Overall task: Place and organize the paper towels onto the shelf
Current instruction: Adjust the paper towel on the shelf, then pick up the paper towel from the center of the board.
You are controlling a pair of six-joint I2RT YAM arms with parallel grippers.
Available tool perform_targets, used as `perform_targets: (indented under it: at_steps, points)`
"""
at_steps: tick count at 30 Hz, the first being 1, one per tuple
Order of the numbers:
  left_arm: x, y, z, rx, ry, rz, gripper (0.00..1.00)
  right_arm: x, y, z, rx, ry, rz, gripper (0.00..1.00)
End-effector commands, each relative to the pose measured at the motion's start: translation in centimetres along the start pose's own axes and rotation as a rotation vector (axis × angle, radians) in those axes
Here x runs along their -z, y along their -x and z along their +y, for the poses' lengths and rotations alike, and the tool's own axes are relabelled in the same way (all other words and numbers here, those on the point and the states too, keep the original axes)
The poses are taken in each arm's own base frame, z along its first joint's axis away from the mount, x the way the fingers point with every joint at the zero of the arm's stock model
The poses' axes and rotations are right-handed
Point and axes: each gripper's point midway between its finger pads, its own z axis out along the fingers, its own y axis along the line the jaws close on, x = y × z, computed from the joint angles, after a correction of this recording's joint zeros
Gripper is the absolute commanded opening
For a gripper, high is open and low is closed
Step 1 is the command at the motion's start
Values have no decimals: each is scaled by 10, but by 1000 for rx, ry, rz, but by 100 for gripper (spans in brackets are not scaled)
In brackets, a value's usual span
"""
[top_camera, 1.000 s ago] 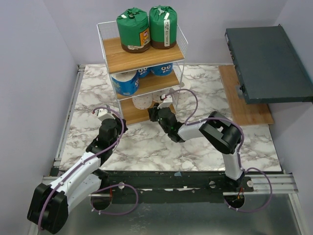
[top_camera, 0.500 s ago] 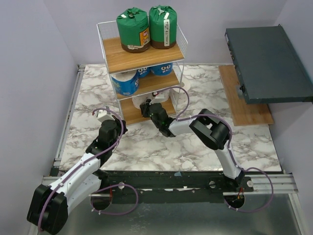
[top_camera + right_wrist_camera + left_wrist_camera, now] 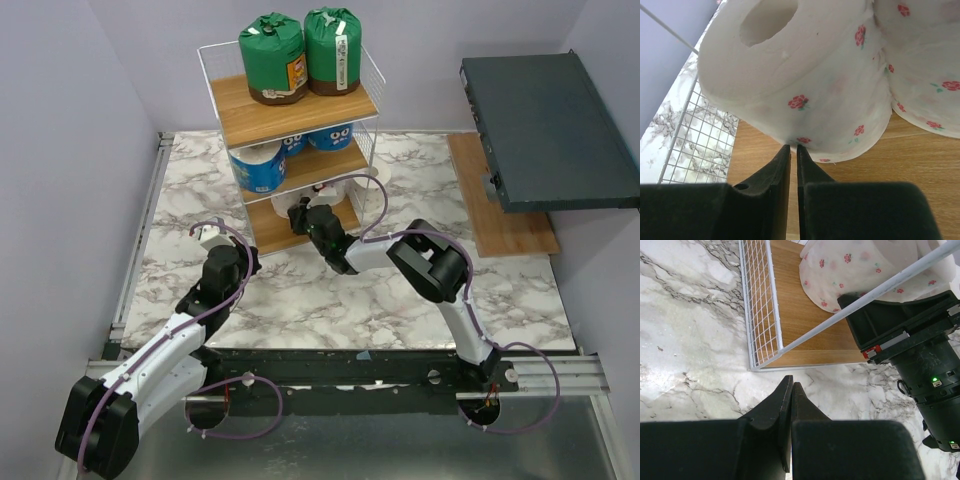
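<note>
R fingers (image 3: 784, 157) nearly shut, empty, tips against rose-print roll (image 3: 805, 75) on shelf's (image 3: 865, 175) bottom board, back from its front edge. Risk: pushing harder jams it vs neighbour roll (image 3: 925, 75) or tears paper. L fingers (image 3: 786, 390) clenched, empty.

The shelf (image 3: 290, 118) is thin white-coated wire with matt brown wood-grain boards. The table (image 3: 300, 290) has a smooth, marble-look top with a faint sheen. The white rolls (image 3: 805, 85) are soft matt paper (printed with small red roses). The green rolls (image 3: 272, 60) wear creased, glossy wrap. The box (image 3: 545, 125) is matt dark grey, and the right gripper (image 3: 793, 148) is matt black plastic.
</note>
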Motion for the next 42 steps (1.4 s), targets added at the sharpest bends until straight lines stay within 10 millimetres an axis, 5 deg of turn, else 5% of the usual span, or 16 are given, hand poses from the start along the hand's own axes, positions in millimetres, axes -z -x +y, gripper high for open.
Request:
perform_targets:
  at_steps: [1, 8, 15, 21, 27, 35, 37, 42]
  points:
    - [2, -1, -5, 4, -25, 6, 0, 3, 4, 2, 28, 54, 23, 15]
    - [5, 4, -6, 9, -26, -12, 0, 47, 1, 31, 16, 206, 135, 32]
    - [9, 11, -5, 26, -12, -28, 0, 115, 5, 33, 101, 250, 236, 46]
    - [18, 21, -6, 31, -5, -43, 4, 161, 12, -26, 204, 2, 329, 48]
    - [26, 12, 3, 53, 50, 20, 25, 198, 18, -91, 249, -335, 382, 48]
    - [36, 2, 5, 74, 60, 86, 48, 220, 56, -119, 43, -472, 306, 56]
    - [40, 1, 1, 76, 46, 105, 59, 222, 67, -133, -51, -484, 298, 65]
    - [48, -1, 4, 125, 81, 138, 72, 222, 96, -158, -197, -507, 245, 66]
